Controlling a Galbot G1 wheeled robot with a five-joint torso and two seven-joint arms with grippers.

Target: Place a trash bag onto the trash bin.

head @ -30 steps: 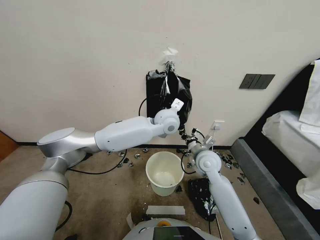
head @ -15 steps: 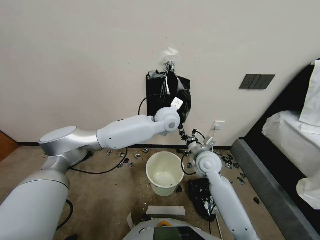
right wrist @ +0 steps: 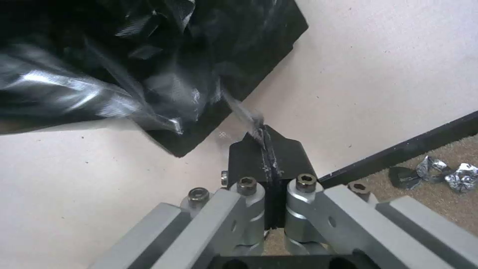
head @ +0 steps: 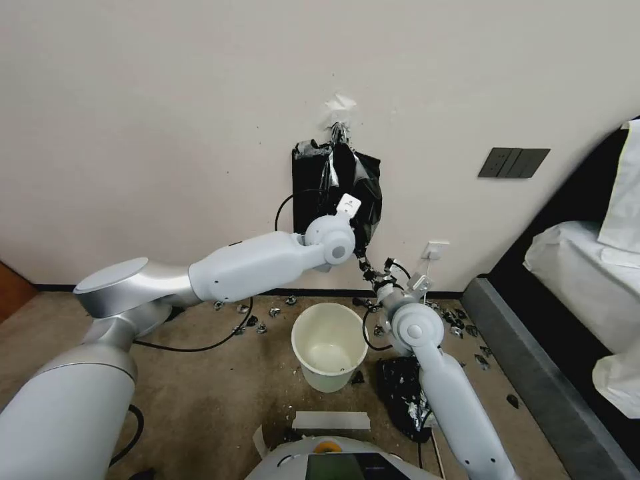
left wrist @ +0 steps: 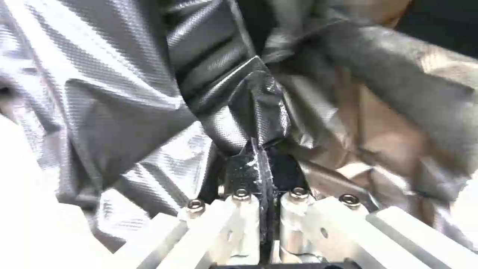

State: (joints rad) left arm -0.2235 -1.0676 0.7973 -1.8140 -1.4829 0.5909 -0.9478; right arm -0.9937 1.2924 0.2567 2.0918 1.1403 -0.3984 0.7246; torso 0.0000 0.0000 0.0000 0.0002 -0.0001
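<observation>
The glossy black trash bag [head: 360, 183] hangs from a hook on the wall, above and behind the trash bin. In the left wrist view my left gripper [left wrist: 257, 151] is shut on a fold of the bag's film [left wrist: 234, 112]. My right gripper [right wrist: 265, 139] is shut on a thin stretched strip at the bag's [right wrist: 124, 67] lower edge. In the head view the right gripper [head: 366, 266] sits just below the bag, and the left wrist [head: 331, 240] covers the bag's lower part. The round cream-white trash bin [head: 329, 373] stands upright and open on the carpet below both grippers.
A flat black bundle of bags [head: 308, 190] hangs on the wall beside the bag. A black plastic heap [head: 400, 390] lies right of the bin. Silver scraps [head: 460, 327] dot the carpet along the wall. A dark bed frame [head: 533, 373] runs along the right.
My left wrist has shifted slightly up and to the left and my left gripper has closed on the bag's film. The right arm and the bin have stayed put.
</observation>
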